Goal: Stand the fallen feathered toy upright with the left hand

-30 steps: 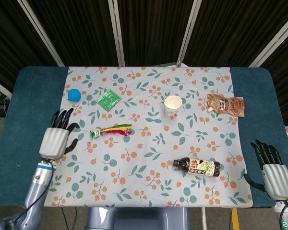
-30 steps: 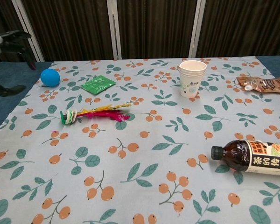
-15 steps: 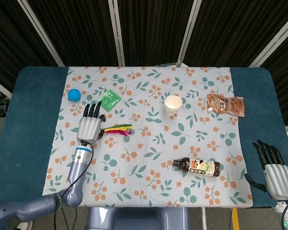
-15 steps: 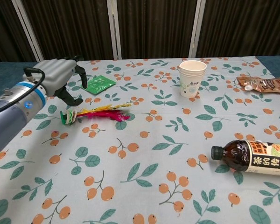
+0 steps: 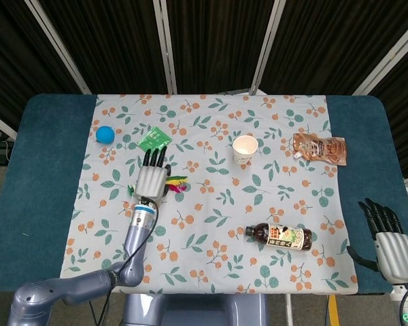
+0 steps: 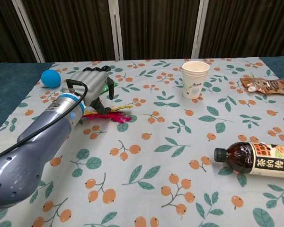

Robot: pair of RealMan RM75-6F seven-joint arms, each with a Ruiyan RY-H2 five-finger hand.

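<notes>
— Where does the feathered toy (image 5: 175,182) lie relative to the left hand (image 5: 151,178)?

— Left of centre in the head view, flat on the patterned tablecloth (image 5: 217,224). The left hand is directly above it and covers most of it; the red, yellow and green feathers stick out to the right of the palm, and the green base shows at the left. In the chest view the fingers curve down over the toy, but it is not clear if they touch it; they hold nothing.

— And the right hand (image 5: 389,243)?

— Lower right corner, fingers straight and apart, empty.

— How many other things?

— One blue ball (image 5: 105,134), one green packet (image 5: 154,140), one stack of paper cups (image 5: 245,149), one brown pouch (image 5: 319,148), one bottle (image 5: 279,236) lying on its side.
</notes>
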